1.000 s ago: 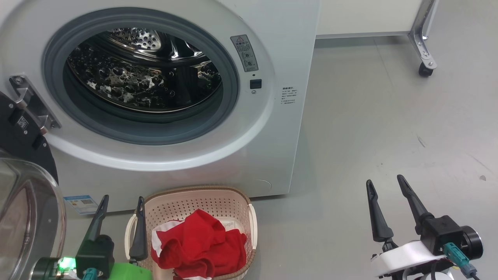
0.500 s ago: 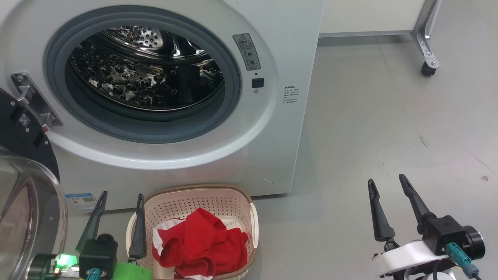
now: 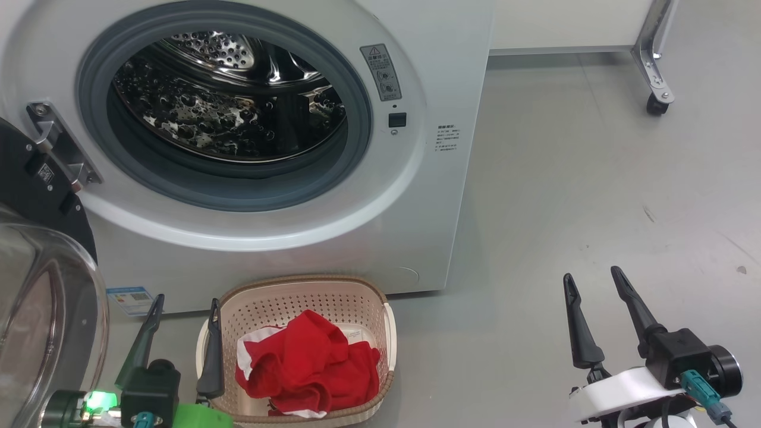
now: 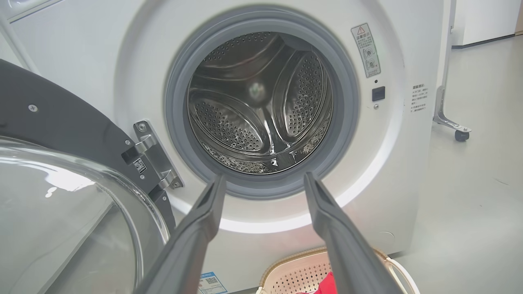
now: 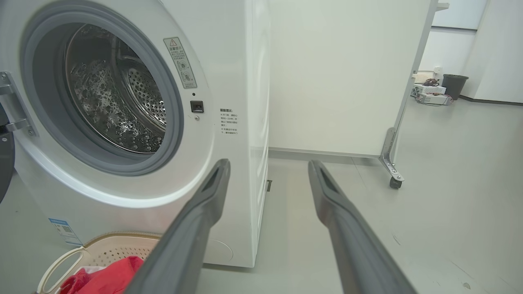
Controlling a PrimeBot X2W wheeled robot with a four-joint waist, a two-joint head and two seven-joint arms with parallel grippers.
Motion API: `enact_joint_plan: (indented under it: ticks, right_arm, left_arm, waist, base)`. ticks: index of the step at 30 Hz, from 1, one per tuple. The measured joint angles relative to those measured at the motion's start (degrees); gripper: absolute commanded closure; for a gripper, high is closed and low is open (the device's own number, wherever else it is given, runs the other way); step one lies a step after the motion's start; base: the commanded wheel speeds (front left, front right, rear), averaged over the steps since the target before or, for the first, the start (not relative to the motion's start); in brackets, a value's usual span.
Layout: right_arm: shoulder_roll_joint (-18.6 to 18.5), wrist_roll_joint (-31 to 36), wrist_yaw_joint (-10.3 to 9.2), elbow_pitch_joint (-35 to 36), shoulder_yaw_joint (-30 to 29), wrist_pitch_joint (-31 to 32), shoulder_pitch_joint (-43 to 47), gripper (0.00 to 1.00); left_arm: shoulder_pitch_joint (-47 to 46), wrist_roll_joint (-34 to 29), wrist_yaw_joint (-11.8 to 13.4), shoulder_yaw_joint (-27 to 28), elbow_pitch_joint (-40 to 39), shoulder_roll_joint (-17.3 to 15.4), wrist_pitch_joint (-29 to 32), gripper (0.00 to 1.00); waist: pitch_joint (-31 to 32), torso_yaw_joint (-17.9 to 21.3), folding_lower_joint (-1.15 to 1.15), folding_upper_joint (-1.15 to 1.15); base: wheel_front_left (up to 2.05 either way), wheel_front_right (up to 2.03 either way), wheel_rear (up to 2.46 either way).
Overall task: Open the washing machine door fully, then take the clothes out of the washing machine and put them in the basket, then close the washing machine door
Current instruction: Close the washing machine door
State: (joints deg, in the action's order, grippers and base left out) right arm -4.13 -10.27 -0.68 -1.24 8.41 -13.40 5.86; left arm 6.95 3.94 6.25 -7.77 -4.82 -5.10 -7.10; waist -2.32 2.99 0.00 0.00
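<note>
Washing machine door (image 3: pixel 41 309): I saw it swung wide open on the machine's left side, hanging from a metal hinge (image 3: pixel 62 151), with its clear glass bowl bulging toward my head camera at the lower left.
Washing machine (image 3: pixel 410 226): it stood white and square on the grey floor (image 3: pixel 565 178), its round opening uncovered and ringed by the grey seal (image 3: pixel 238 193).
Drum (image 3: pixel 226 113): perforated steel walls and raised paddles were in plain sight through the opening.
Blue label (image 3: pixel 129 299): it sat low on the front, just beyond my left fingertips.
Basket (image 3: pixel 297 282): it rested on the floor directly in front of the machine, below the opening.
Clothes (image 3: pixel 306 362): a crumpled red heap with white trim lay inside the basket, toward its near side.
Left gripper (image 3: pixel 186 301): its fingers were spread apart and held nothing. One finger crossed the basket's left edge in my head view, and I could not tell whether it touched.
Right gripper (image 3: pixel 591 274): its fingers were also parted and empty, over bare floor well to the right of the basket and the machine.
Background: a metal frame leg on a caster (image 3: pixel 654 71) stood at the far right.
</note>
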Motion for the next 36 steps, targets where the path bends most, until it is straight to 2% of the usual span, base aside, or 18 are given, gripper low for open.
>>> enact_joint_plan:
  ticks: [22,36]
  right_arm:
    - [-0.2,0.0,0.00,0.1,0.1,0.1,0.0,0.00]
    - [-0.2,-0.1,-0.08,0.2,0.1,0.1,0.0,0.00]
  left_arm:
    - [0.3,0.1,0.0,-1.4,-1.6,0.2,1.0,0.00]
    - [0.4,0.1,0.0,-1.3,-2.1,0.2,1.1,0.00]
  waist:
    - [-0.1,-0.2,0.00,0.00]
    - [0.1,-0.2,0.00,0.00]
  base:
    - [-1.04,1.04,0.00]
    - [-0.55,0.55,0.00]
